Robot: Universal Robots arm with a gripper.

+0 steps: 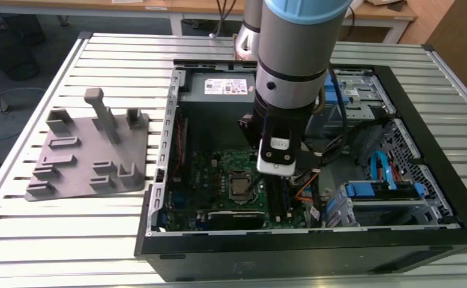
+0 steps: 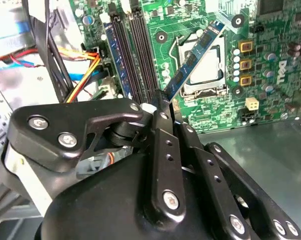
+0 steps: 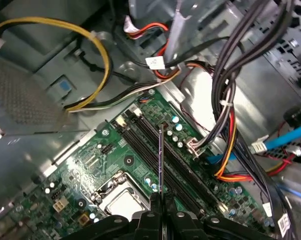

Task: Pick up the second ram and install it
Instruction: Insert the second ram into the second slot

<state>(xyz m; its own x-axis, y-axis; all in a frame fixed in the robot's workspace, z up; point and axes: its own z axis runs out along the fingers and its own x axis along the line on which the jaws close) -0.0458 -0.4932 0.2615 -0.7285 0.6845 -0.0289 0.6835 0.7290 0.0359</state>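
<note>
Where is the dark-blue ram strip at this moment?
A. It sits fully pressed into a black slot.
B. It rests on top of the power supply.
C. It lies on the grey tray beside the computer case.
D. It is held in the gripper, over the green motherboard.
D: in the second wrist view the second ram sticks out from the gripper, which is shut on it, and hangs tilted over the motherboard, in no slot.

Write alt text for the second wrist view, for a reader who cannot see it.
The black gripper is shut on one end of the second ram, a thin blue strip held above the green motherboard. It sits in none of the long black slots beside it.
</note>
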